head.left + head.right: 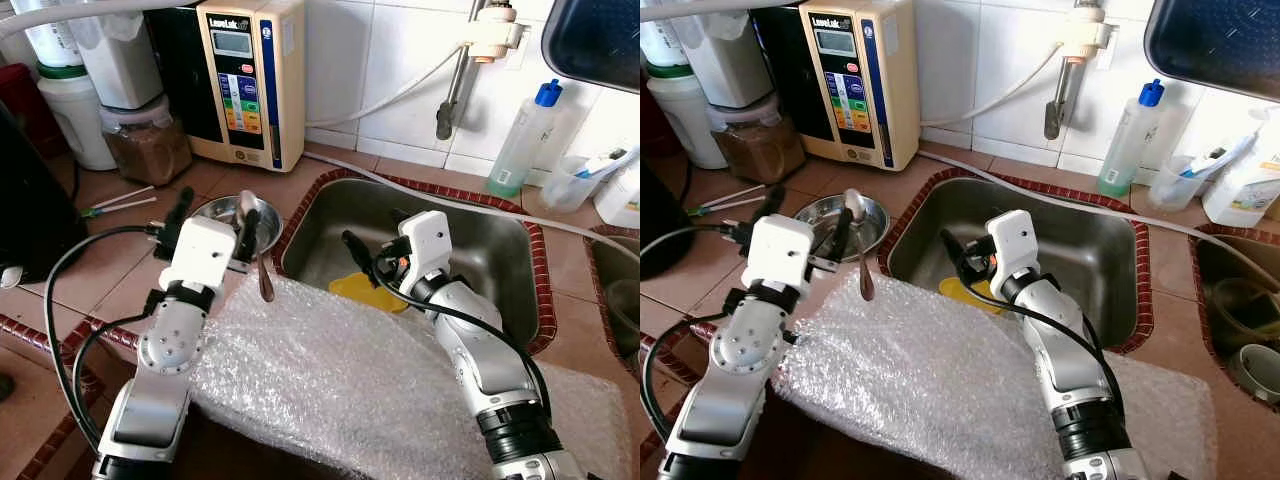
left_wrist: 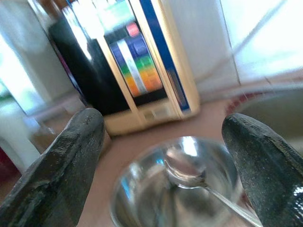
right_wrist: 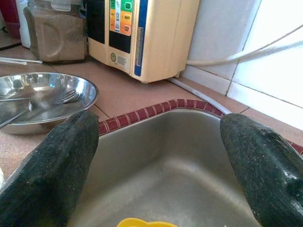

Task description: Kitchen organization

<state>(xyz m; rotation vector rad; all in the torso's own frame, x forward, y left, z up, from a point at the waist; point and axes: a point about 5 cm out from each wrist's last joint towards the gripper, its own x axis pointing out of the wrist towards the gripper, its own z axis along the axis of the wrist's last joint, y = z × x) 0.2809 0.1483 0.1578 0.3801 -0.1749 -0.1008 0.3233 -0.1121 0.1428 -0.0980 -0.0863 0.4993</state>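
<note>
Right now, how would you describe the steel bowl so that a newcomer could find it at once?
Start at the steel sink set in the tiled counter. Just off its left rim, in front of the cream water ionizer, sits the shallow steel bowl, beneath the open left gripper. It alone holds cutlery: a spoon and a fork.

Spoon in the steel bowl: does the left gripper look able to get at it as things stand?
Probably yes. The left gripper hangs open just above the steel bowl, and the spoon lies between its fingers in the wrist view with nothing over it. Its handle sticks out past the rim.
</note>
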